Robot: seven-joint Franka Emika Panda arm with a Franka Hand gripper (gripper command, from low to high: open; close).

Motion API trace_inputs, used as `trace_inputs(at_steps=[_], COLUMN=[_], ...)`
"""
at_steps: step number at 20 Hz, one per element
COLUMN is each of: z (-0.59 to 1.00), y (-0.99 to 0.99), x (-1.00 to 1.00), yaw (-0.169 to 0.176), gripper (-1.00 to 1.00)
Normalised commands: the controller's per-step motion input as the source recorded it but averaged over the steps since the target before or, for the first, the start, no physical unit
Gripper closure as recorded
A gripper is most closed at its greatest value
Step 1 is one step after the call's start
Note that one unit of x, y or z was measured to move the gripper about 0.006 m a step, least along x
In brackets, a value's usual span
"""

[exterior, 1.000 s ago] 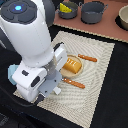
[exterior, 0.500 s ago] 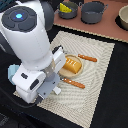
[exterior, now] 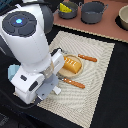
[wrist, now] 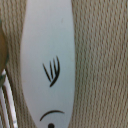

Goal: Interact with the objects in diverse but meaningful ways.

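Observation:
A small white fish-shaped piece [wrist: 50, 60] with a drawn fin and mouth fills the wrist view, lying flat on the woven placemat [wrist: 105, 60]. In the exterior view my gripper [exterior: 53, 89] hangs low over the near-left part of the placemat [exterior: 97, 95], and the arm's body hides its fingers. Something small and white shows at the gripper's tip. The golden-brown bread loaf [exterior: 71, 65] rests on a round plate [exterior: 64, 76] just beyond the gripper. A yellow cheese wedge [exterior: 65, 8] sits in a dark pot at the back.
Two orange-handled utensils lie on the mat, one [exterior: 87, 58] beyond the plate and one [exterior: 75, 84] in front of it. Fork tines [wrist: 6, 100] show beside the fish. A second dark pot [exterior: 92, 11] and a pale bowl [exterior: 123, 17] stand at the back.
The arm has shifted slightly over the mat's near-left part. The bread, plate and utensils have not moved.

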Motion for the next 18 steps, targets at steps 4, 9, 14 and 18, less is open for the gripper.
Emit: trace_inputs(at_steps=[4,9,14,18], z=[0.0,-0.01,-0.09,-0.18], y=[0.0,0.0,0.03,0.03], x=[0.26,0.27,0.35,0.42], yaw=[0.0,0.0,0.0,0.0], gripper=[1.0,1.0,1.0,1.0])
